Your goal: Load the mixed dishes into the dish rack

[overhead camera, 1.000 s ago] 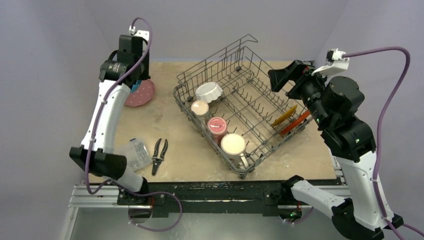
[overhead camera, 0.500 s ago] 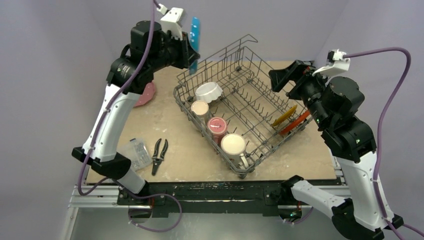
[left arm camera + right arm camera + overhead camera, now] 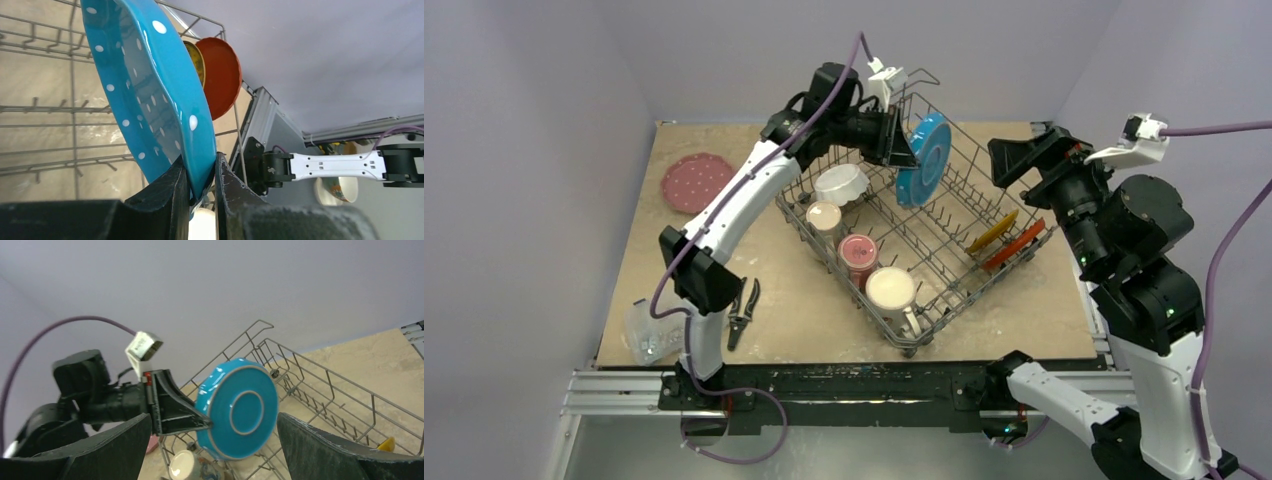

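Note:
My left gripper [image 3: 908, 158] is shut on the rim of the blue plate with white dots [image 3: 924, 160] and holds it on edge above the middle of the dish rack [image 3: 894, 330]. The plate fills the left wrist view [image 3: 150, 95] and shows its underside in the right wrist view [image 3: 237, 410]. In the rack stand a yellow plate [image 3: 992, 231], a red-orange plate [image 3: 1016, 245], a white fluted bowl [image 3: 841, 184], a beige cup [image 3: 824, 216], a maroon mug [image 3: 858, 252] and a cream mug [image 3: 891, 290]. A pink plate [image 3: 696, 182] lies on the table at far left. My right gripper [image 3: 1034, 160] is open and empty, raised beside the rack's right side.
Black-handled pliers [image 3: 742, 311] lie near the table's front left. A clear plastic box of metal parts [image 3: 651, 331] sits at the front left corner. The rack's raised wire handle [image 3: 919, 82] stands at the back.
My left arm has swung right from the pink plate's place, carrying the blue plate over the rack. The right gripper rose a little. The plastic box has stayed at the front left corner.

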